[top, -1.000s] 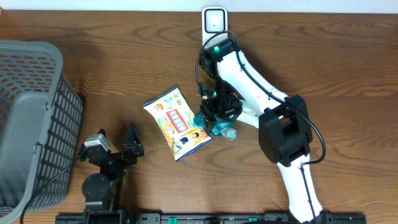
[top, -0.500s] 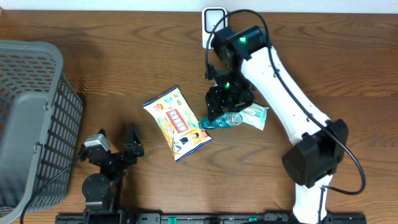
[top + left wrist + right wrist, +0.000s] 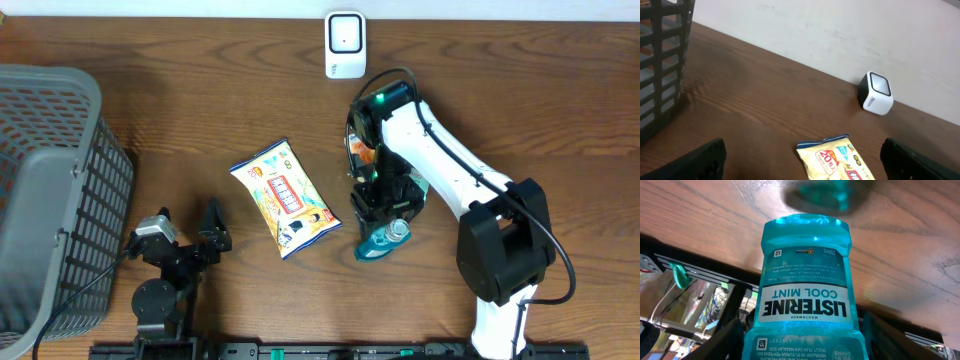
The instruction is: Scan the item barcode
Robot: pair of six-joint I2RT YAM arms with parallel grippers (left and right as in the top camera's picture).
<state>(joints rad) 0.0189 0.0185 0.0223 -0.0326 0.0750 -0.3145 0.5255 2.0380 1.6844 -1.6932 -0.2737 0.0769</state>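
Teal mouthwash bottle (image 3: 805, 280) is clamped in right gripper (image 3: 385, 212); left gripper (image 3: 188, 216) is spread wide.

The grey plastic basket (image 3: 100, 200) sits far left on the brown wooden bench (image 3: 200, 90), the yellow snack bag (image 3: 285, 197) in the middle, the blue mouthwash bottle (image 3: 382, 238) just right of it, the white scanner box (image 3: 345, 44) behind.
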